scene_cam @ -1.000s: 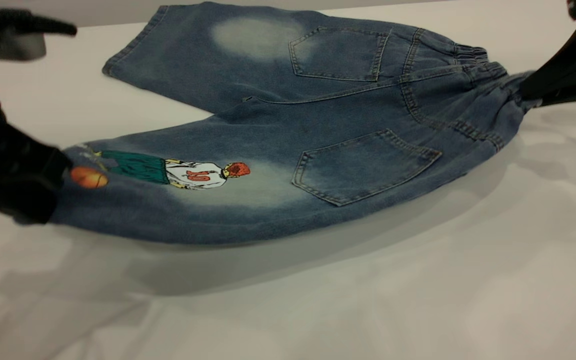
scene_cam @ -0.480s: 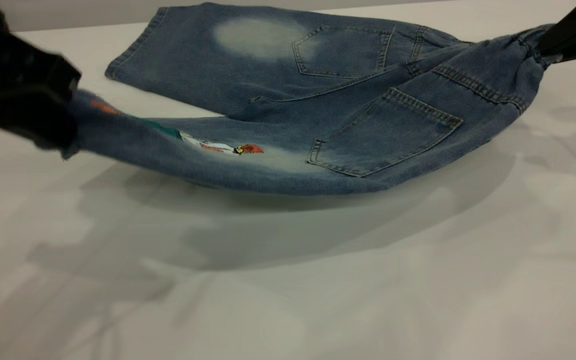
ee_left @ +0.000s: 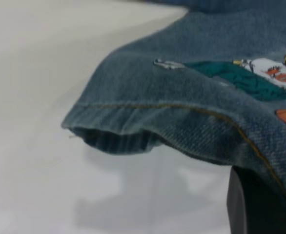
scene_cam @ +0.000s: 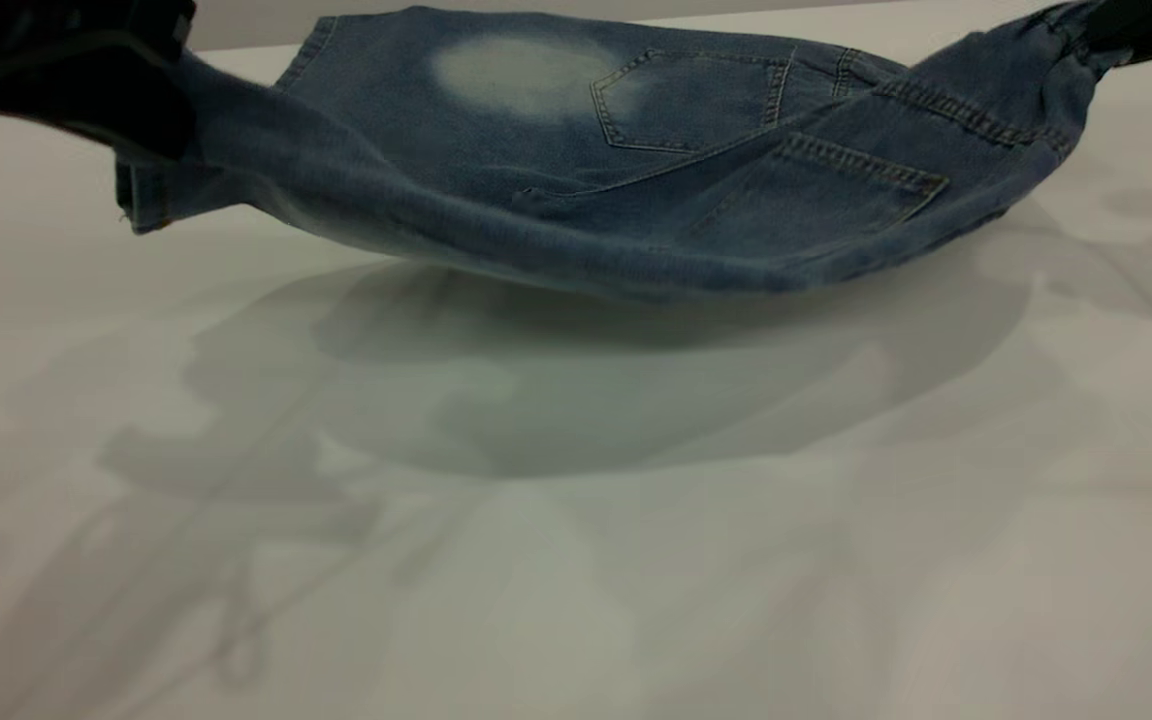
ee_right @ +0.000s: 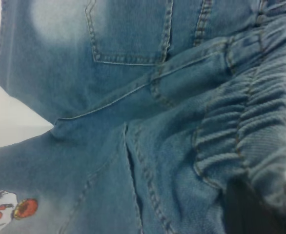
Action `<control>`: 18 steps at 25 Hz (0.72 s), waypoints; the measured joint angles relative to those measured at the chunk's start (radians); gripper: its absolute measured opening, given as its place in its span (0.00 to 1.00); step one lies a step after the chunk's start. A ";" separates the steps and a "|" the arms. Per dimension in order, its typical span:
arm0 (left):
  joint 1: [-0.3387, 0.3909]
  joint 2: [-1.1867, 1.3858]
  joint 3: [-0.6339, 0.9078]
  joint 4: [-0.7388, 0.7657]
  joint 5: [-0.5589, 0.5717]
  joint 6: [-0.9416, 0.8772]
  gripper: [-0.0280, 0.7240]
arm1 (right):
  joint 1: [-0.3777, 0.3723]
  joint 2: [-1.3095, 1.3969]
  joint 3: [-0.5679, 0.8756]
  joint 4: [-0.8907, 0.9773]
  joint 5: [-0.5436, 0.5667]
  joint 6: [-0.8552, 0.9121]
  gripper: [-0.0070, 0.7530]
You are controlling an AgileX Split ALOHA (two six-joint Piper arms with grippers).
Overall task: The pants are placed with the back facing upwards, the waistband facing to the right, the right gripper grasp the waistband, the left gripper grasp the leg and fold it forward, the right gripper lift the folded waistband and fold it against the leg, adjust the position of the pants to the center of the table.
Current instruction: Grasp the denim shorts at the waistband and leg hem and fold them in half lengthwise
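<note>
Holding the pants (scene_cam: pixel 576 190) up by two ends, the two robot hands are keeping the near side off the bench (scene_cam: pixel 576 560). The left hand (scene_cam: pixel 86 80) is sitting at the top left of the outside view, and it is clamped on the hem of the leg (scene_cam: pixel 266 170). In the left wrist view, one black finger (ee_left: pixel 260 204) is showing under the leg's (ee_left: pixel 192 112) cuff, and the cuff is drooping open beside it. The little player in the white shirt and green shorts (ee_left: pixel 250 73) is showing on the cloth there. The right hand (scene_cam: pixel 1136 30) is sitting at the top right corner, clamped on the waistband (scene_cam: pixel 1061 40). In the right wrist view the stretchy waistband (ee_right: pixel 250 126) is bunching up next to a dark finger (ee_right: pixel 250 209).

The pants are hanging between the two hands like a hammock, sagging in the middle. The far leg with the pale patch (scene_cam: pixel 521 75) is lying flat on the bench behind. Two back pockets (scene_cam: pixel 691 100) are facing up. A big dark shadow (scene_cam: pixel 586 390) is lying on the bench under the lifted cloth.
</note>
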State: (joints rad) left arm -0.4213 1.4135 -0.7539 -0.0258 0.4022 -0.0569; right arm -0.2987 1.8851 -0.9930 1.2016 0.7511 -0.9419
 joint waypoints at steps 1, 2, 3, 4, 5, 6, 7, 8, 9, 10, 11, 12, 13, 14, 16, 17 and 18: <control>0.000 0.000 0.000 0.000 -0.016 0.000 0.14 | 0.000 0.000 -0.011 -0.010 0.000 0.011 0.08; 0.000 0.000 0.000 0.000 -0.032 0.000 0.14 | 0.000 0.000 -0.022 -0.018 0.001 0.022 0.08; 0.000 0.000 0.000 0.000 -0.047 0.000 0.14 | 0.000 0.000 -0.032 -0.029 0.002 0.032 0.08; 0.000 0.002 0.000 0.000 -0.063 0.000 0.14 | 0.000 0.000 -0.042 -0.035 0.002 0.043 0.08; 0.000 0.005 0.000 0.000 -0.074 0.000 0.14 | 0.000 0.000 -0.051 -0.042 0.001 0.052 0.08; 0.000 0.010 0.000 0.000 -0.085 0.000 0.14 | 0.000 0.000 -0.058 -0.048 0.001 0.060 0.08; 0.000 0.020 0.000 0.000 -0.098 0.000 0.14 | 0.000 0.001 -0.065 -0.052 0.001 0.067 0.08; 0.000 0.031 0.000 0.000 -0.108 0.000 0.14 | 0.000 0.004 -0.069 -0.052 0.000 0.070 0.08; 0.000 0.041 0.000 0.000 -0.119 0.000 0.14 | 0.000 0.010 -0.076 -0.055 0.003 0.073 0.08; 0.000 0.054 -0.004 0.000 -0.135 0.000 0.14 | 0.000 0.018 -0.084 -0.059 0.005 0.079 0.08; 0.000 0.069 -0.010 0.000 -0.154 0.000 0.14 | 0.000 0.030 -0.094 -0.060 0.011 0.087 0.08; 0.001 0.084 -0.018 0.000 -0.167 0.000 0.14 | 0.000 0.044 -0.106 -0.062 0.021 0.091 0.08; 0.001 0.097 -0.028 0.000 -0.177 0.000 0.14 | 0.000 0.060 -0.116 -0.062 0.031 0.091 0.08; 0.001 0.111 -0.041 0.000 -0.179 0.000 0.14 | 0.000 0.074 -0.130 -0.064 0.039 0.095 0.08; 0.001 0.137 -0.065 0.009 -0.184 0.000 0.14 | 0.000 0.104 -0.155 -0.066 0.042 0.102 0.08; 0.001 0.150 -0.086 0.018 -0.184 0.000 0.14 | 0.000 0.114 -0.165 -0.073 0.041 0.106 0.08; 0.001 0.165 -0.105 0.026 -0.186 0.000 0.14 | 0.000 0.123 -0.176 -0.080 0.042 0.107 0.08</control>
State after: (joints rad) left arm -0.4204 1.5781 -0.8586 0.0000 0.2162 -0.0569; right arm -0.2987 2.0085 -1.1694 1.1217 0.7927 -0.8351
